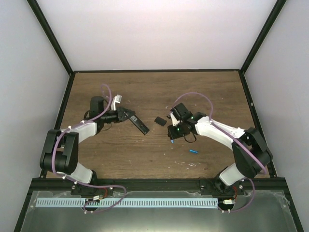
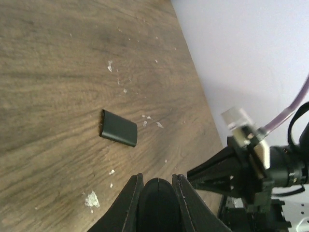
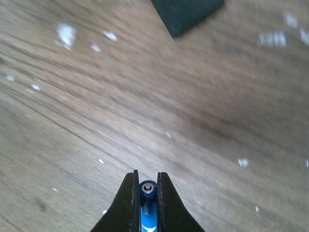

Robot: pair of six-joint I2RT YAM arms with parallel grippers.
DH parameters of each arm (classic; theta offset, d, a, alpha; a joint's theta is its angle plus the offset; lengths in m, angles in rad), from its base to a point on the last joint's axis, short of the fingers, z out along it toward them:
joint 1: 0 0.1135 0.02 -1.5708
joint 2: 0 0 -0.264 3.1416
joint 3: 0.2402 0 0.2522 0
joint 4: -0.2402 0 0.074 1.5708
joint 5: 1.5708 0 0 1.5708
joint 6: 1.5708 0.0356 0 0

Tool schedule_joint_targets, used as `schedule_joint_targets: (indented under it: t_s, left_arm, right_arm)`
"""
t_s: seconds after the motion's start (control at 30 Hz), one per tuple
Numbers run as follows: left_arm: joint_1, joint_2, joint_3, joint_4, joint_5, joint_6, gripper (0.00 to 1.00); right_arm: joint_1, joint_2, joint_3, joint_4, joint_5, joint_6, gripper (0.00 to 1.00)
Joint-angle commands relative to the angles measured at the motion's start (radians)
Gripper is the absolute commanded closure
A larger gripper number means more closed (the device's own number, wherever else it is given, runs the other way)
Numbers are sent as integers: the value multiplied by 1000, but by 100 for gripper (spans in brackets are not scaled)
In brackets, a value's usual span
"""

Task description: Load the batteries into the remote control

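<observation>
The remote control (image 1: 138, 123) is a slim black bar lying diagonally left of centre. My left gripper (image 1: 124, 115) is shut on its far-left end; in the left wrist view (image 2: 155, 177) the rounded black end of the remote (image 2: 157, 205) fills the gap between the fingers. My right gripper (image 1: 172, 137) is shut on one blue battery (image 3: 148, 190), held lengthwise between the fingers just above the wood, with its metal tip pointing forward. The second blue battery (image 1: 193, 151) lies on the table to the right of that gripper.
A small black battery cover (image 1: 160, 121) lies between the two grippers; it also shows in the left wrist view (image 2: 118, 128) and at the top edge of the right wrist view (image 3: 188, 12). White flecks dot the wood. Grey walls enclose the table.
</observation>
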Motion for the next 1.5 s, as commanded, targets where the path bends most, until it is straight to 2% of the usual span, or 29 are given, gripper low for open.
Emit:
schedule_joint_targets:
  t_s: [0.0, 0.17, 0.4, 0.57, 0.8, 1.13, 1.47]
  left_arm:
    - [-8, 23, -77, 227, 72, -34, 100]
    - [-10, 74, -161, 436, 71, -91, 100]
    - [-41, 207, -130, 556, 46, -123, 100]
    - [-71, 329, -87, 630, 86, -154, 100]
    - [-77, 384, -57, 549, 60, -63, 100]
    - [-78, 450, -37, 545, 48, -48, 100]
    - [-78, 483, -43, 563, 59, -54, 100]
  right_arm:
    - [-4, -45, 54, 147, -75, -97, 99]
    - [-4, -48, 48, 262, -172, -187, 99]
    - [-4, 7, 69, 364, -247, -303, 99]
    - [-4, 29, 72, 432, -271, -372, 99]
    - [-4, 38, 26, 526, -345, -444, 99]
    - [0, 122, -2, 585, -428, -502, 99]
    - [24, 177, -25, 675, -430, -516, 99]
